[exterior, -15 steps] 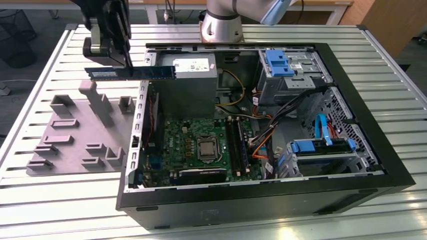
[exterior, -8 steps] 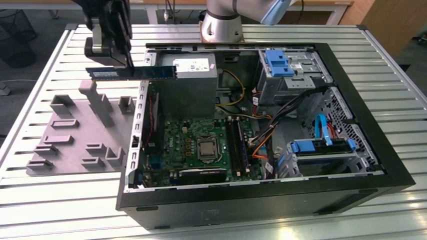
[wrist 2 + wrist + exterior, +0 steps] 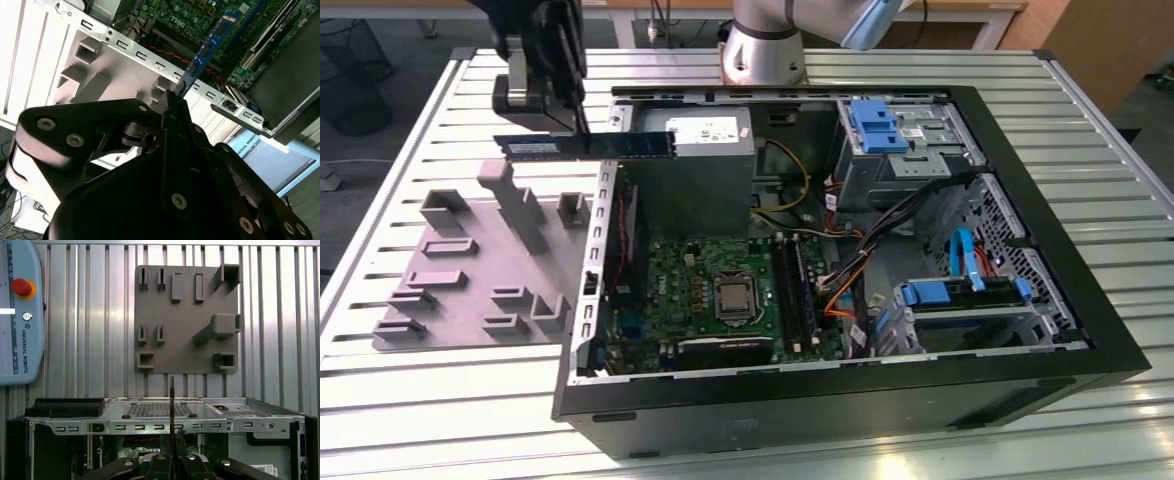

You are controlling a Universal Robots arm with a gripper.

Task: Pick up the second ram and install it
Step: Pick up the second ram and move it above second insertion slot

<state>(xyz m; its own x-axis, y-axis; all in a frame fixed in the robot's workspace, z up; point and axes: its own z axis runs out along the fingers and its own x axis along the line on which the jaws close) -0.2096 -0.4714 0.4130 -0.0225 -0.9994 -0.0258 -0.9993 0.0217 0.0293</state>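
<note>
Your end effector point(image 3: 576, 136) is clamped on the second ram point(image 3: 624, 146), held in the air over the case wall point(image 3: 604, 230), apart from the motherboard point(image 3: 694, 270). The grip looks roughly centred, I think; a tilted stick could clip that wall.

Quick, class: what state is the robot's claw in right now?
The claw is closed on the second ram, holding it in the air.
</note>
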